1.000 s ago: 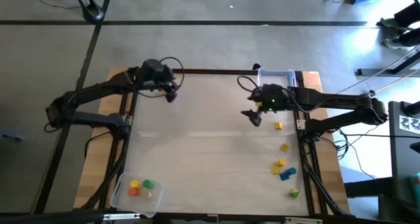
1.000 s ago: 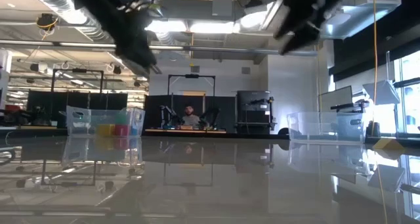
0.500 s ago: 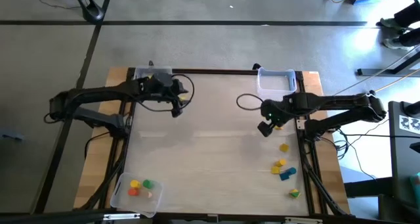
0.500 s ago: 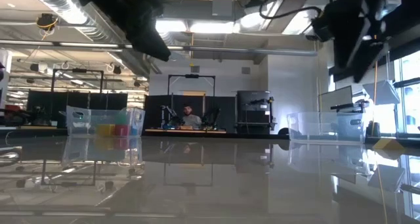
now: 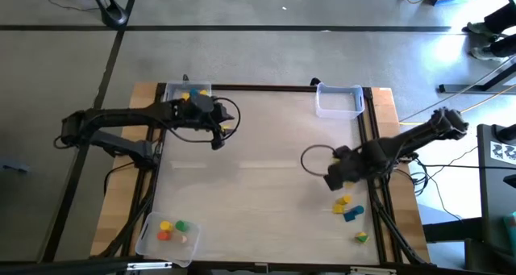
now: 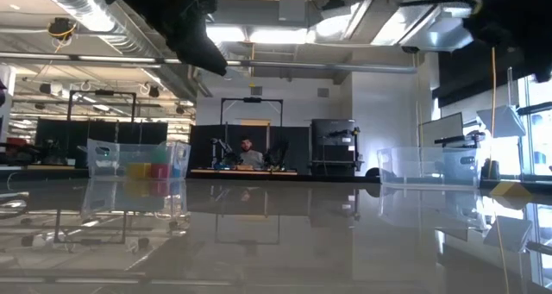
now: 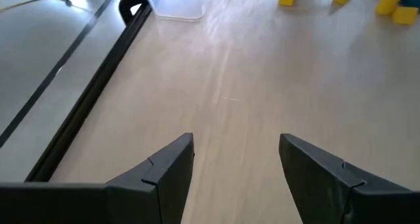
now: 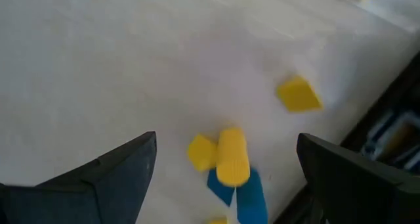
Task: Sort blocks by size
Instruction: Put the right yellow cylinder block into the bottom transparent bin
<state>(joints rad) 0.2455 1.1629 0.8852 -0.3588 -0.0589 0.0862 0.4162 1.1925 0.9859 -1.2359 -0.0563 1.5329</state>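
- The right end effector [image 5: 334,178], fingers spread and holding nothing, hangs just above the loose blocks [image 5: 347,207] at the bench's [image 5: 258,186] right edge; they lie just ahead of it.
- The left end effector [image 5: 216,139], also spread and empty, waits well apart, so the right arm is nearer.
- In the right wrist view a yellow cylinder [image 8: 231,157] lies lengthwise ahead, between the fingers.
- The high view hides any block beneath the right arm; block sizes are hard to judge.
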